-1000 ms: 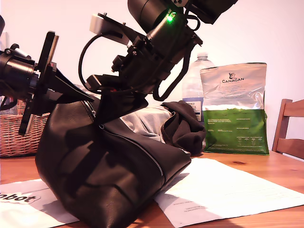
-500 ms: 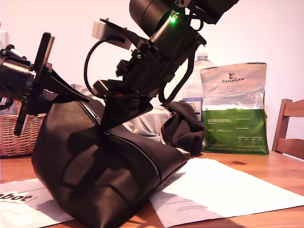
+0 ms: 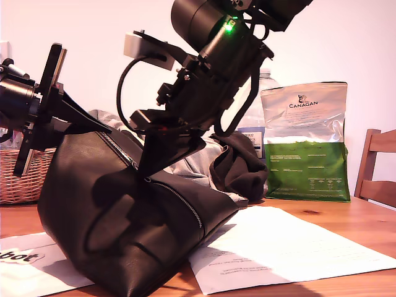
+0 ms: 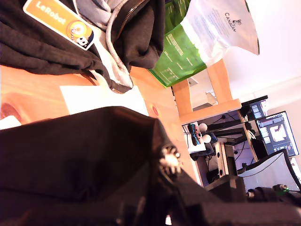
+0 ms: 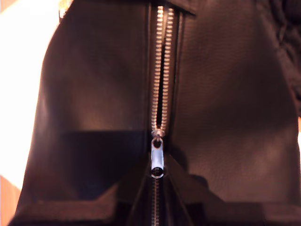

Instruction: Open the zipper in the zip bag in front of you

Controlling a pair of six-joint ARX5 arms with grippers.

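Exterior view:
- The zip bag (image 3: 105, 210) is seen at lower left of the frame, standing on a wooden table (image 3: 346, 213), its lower edge on white printed sheets (image 3: 278, 247).
- The zipper (image 3: 179, 201) is traced down the bag's sloping top edge, from upper left toward the frame's centre.
- My second gripper (image 3: 147, 173) is angled down from the top centre and is met at the zipper line, about midway along the slope.
- My first gripper (image 3: 102, 129) is brought in from the exterior view's left and lies against the bag's raised upper end.
- Behind the bag, black and grey garments (image 3: 235, 161), a clear water bottle (image 3: 253, 111), and a silver and green CANAGAN pouch (image 3: 304, 142) are noted.
- A wicker basket (image 3: 18, 179) is seen at far left, a wooden chair (image 3: 377, 167) at far right.

First wrist view:
- Dark leather of the bag fills the space nearest the camera.
- Whether the jaws are closed on it cannot be told.
- Beyond it, the garments with an orange LeRobot label (image 4: 61, 21) are recorded.

Second wrist view:
- The silver pull tab (image 5: 157, 160) is pinched between the dark jaws, which are closed upon it.
- Beyond the tab, the two rows of teeth are parted.
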